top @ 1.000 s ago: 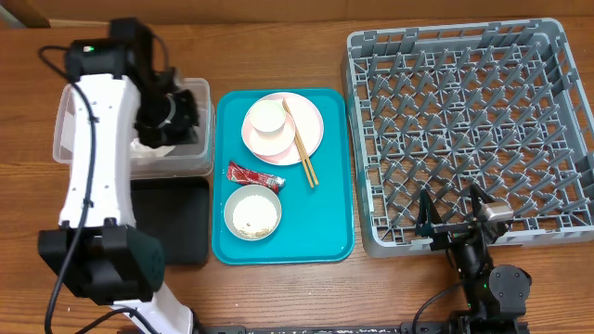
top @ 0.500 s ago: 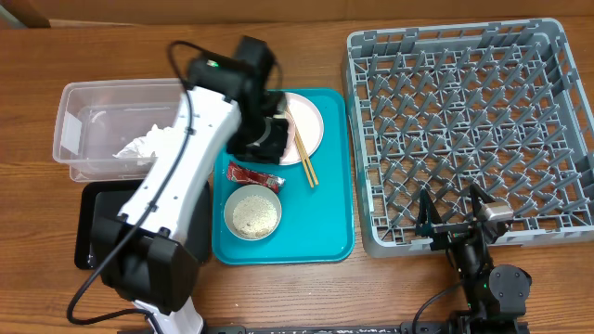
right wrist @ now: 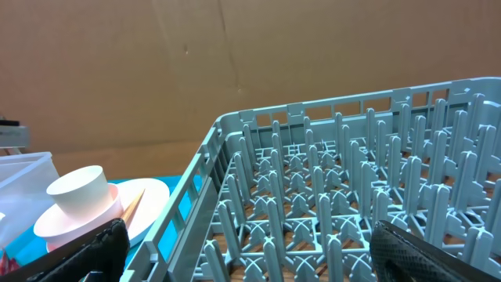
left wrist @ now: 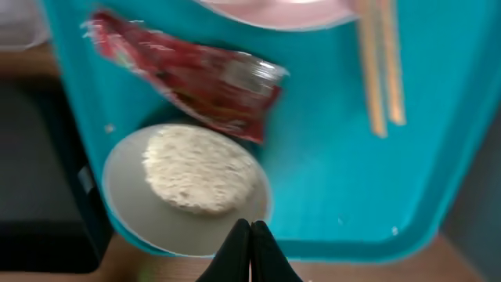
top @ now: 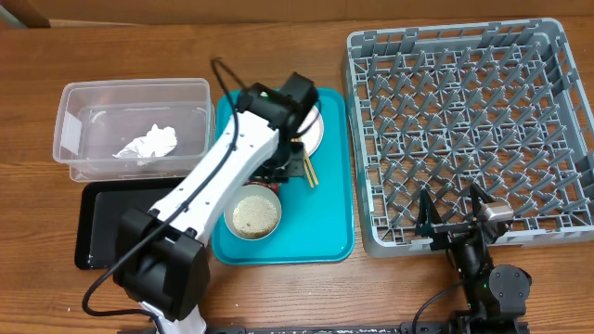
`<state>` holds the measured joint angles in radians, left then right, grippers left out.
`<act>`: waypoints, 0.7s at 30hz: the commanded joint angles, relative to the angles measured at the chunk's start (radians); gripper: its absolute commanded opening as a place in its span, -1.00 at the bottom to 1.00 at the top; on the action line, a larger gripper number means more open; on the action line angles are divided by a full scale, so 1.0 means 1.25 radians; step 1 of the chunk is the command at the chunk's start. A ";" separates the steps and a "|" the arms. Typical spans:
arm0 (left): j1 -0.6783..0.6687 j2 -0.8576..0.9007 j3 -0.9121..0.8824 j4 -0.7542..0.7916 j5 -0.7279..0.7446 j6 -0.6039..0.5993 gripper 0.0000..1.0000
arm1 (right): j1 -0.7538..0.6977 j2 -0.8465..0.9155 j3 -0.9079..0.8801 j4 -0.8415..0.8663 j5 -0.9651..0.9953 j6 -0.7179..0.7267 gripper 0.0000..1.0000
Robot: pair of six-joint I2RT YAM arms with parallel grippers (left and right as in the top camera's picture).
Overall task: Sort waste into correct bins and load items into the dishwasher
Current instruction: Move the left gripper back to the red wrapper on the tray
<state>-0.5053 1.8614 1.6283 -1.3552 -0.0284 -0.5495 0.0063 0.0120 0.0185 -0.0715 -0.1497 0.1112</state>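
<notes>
With the crumpled white paper napkin [top: 147,144] binned, the shut, empty left claw [left wrist: 249,229] was brought above the red-and-white crinkled wrapper [left wrist: 203,82], judged next.

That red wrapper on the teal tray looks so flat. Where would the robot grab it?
Probably from straight above, jaws straddling the narrow width of the red wrapper near its middle. It lies flat and crinkled on the teal tray, so raised creases give purchase there, and its lower end crowds the rice bowl.
</notes>
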 commanded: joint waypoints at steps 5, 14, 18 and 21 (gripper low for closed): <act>0.090 -0.001 -0.037 0.021 -0.040 -0.124 -0.66 | -0.002 -0.007 -0.009 0.004 0.002 0.001 0.99; 0.162 -0.001 -0.132 0.094 -0.045 -0.123 -0.35 | -0.002 -0.007 -0.009 0.004 0.002 0.001 0.99; 0.162 -0.001 -0.162 0.134 -0.043 -0.123 -0.20 | -0.002 -0.007 -0.009 0.004 0.002 0.001 0.99; 0.163 -0.001 -0.166 0.152 -0.043 -0.123 -0.23 | -0.002 -0.007 -0.009 0.004 0.002 0.001 0.99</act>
<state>-0.3012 1.8614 1.4311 -1.1805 -0.0681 -0.6895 0.0063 0.0120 0.0185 -0.0715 -0.1497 0.1116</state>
